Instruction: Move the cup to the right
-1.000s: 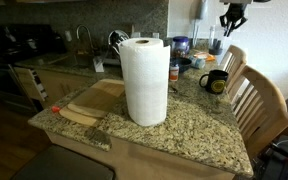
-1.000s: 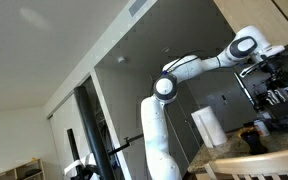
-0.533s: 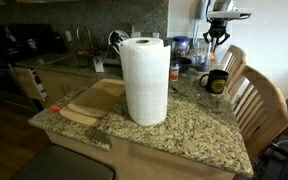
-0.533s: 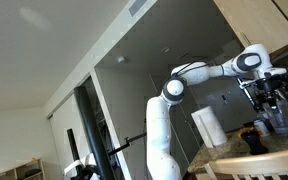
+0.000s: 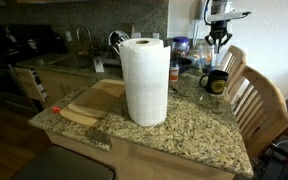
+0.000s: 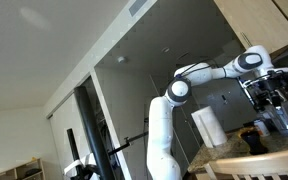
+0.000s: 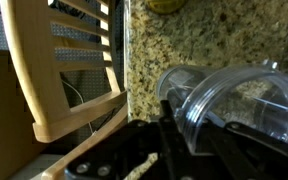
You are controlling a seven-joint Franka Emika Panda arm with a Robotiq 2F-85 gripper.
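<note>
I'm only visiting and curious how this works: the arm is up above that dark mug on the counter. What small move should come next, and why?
Probably setting down the clear cup it holds. In an exterior view the gripper has that cup low over the counter, so it can let go soon. The paper towel roll stands apart and should not obstruct the descent.

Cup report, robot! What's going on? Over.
Claw nearly shut, holding clear cup. Cup low over counter. Chair close beside it.
</note>
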